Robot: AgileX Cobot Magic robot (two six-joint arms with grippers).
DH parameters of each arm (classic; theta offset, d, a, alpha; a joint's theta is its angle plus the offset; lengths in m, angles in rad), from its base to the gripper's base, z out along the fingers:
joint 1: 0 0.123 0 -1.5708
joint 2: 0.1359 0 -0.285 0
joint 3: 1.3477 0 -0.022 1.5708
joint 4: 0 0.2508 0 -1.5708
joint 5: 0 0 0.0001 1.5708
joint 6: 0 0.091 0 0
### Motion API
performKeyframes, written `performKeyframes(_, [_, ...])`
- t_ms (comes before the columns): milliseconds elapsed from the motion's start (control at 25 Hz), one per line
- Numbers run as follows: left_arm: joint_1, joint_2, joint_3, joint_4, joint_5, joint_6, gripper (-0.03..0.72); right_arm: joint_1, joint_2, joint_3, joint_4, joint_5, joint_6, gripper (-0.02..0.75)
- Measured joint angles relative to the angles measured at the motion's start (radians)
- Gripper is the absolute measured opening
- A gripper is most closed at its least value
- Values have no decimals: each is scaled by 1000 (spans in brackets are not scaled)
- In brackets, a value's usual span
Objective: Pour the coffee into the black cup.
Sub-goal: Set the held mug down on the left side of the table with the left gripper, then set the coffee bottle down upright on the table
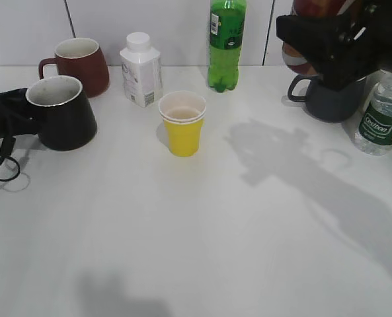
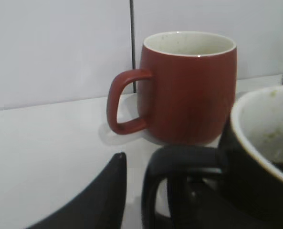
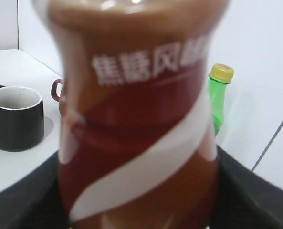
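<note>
The black cup (image 1: 63,115) stands at the left of the table with its pale inside showing. My left gripper (image 1: 14,109) is opening around its loop handle. In the left wrist view the cup (image 2: 260,157) fills the right side, and the jaws (image 2: 151,195) sit on either side of the handle. My right gripper (image 1: 328,39) is shut on the brown coffee bottle (image 1: 295,56) and holds it in the air at the far right. The bottle (image 3: 136,119) fills the right wrist view, with the jaws (image 3: 136,210) on both its sides. Its neck is out of view. The cup (image 3: 15,119) shows far left there.
A maroon mug (image 1: 80,63), a white carton bottle (image 1: 141,69) and a green soda bottle (image 1: 227,43) stand along the back. A yellow paper cup (image 1: 182,122) is in the middle. A dark grey mug (image 1: 331,99) and a water bottle (image 1: 381,115) stand under the right arm.
</note>
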Motion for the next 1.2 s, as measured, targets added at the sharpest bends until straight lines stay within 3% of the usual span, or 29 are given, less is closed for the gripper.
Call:
performKeyframes(640, [0, -233, 258, -38, 0, -2, 242, 0, 82, -2, 12, 1, 0, 534])
performKeyframes(840, [-2, -365, 347, -32, 20, -30, 242, 0, 166, -2, 105, 17, -13, 534])
performKeyframes(1200, [-84, -533, 360, 60, 122, -58, 242, 0, 427, -2, 282, -56, -151, 533])
